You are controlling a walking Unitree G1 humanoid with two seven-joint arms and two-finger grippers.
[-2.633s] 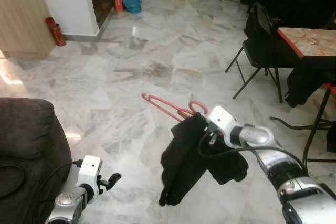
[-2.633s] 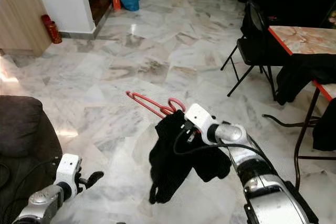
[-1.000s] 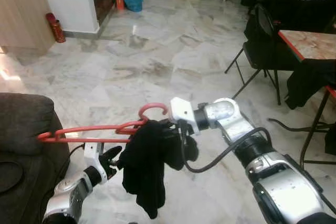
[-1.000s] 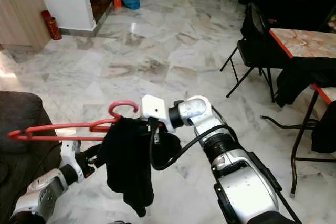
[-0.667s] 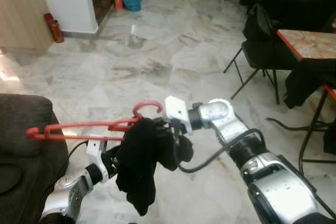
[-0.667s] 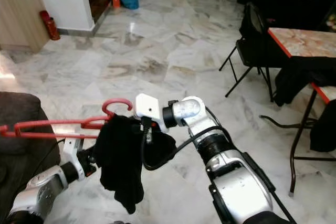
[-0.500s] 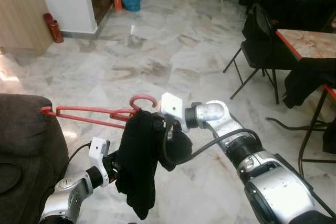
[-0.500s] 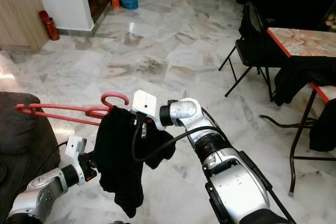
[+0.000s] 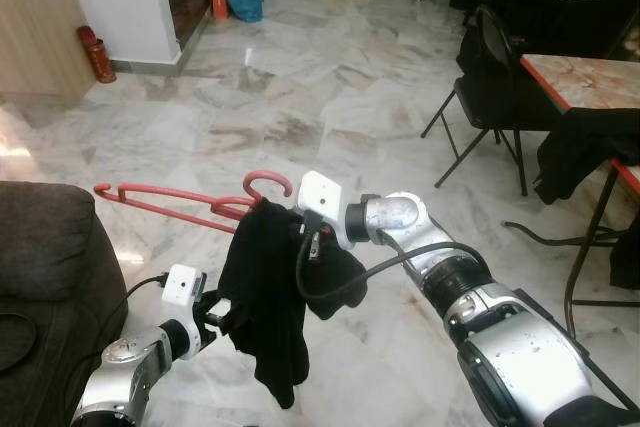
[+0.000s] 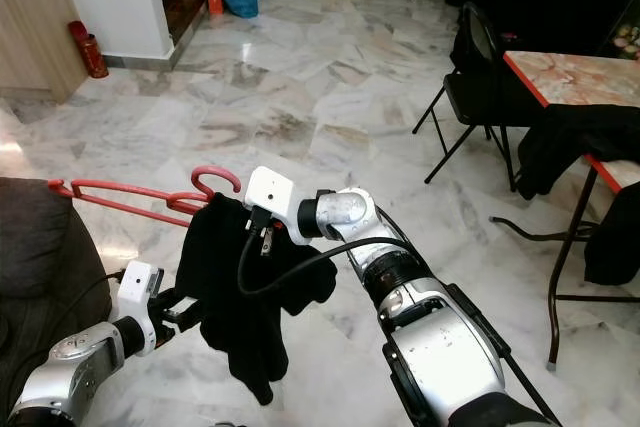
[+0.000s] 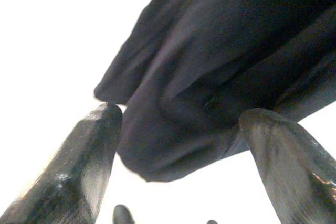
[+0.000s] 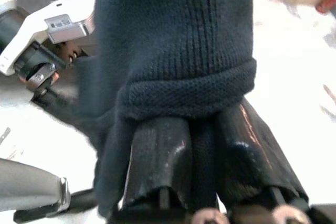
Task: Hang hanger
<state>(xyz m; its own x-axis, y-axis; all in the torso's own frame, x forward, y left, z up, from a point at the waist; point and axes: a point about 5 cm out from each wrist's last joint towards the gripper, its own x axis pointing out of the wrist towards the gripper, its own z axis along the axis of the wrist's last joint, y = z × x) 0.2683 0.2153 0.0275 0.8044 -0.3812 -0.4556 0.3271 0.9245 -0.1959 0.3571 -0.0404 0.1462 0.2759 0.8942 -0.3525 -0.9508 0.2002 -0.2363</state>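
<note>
Red plastic hanger [image 9: 175, 198] is hovering above the marble floor [image 9: 330, 77], draped with a black garment [image 9: 268, 292] that my right gripper [image 12: 190, 145] is pinching. My left gripper [image 11: 173, 166] is waiting spread wide at the left side of the cloth, beside the brown sofa [image 9: 45, 247].

Marble floor [image 9: 330, 97] — dark armchair [image 9: 40, 257], folding chair [image 9: 490, 87], red cylinder [image 9: 90, 55] standing on it.

You see even daylight; the glossy white marble floor [image 9: 330, 77] reflects glare far ahead. The left wrist background is overexposed, the right wrist view slightly blurred.
</note>
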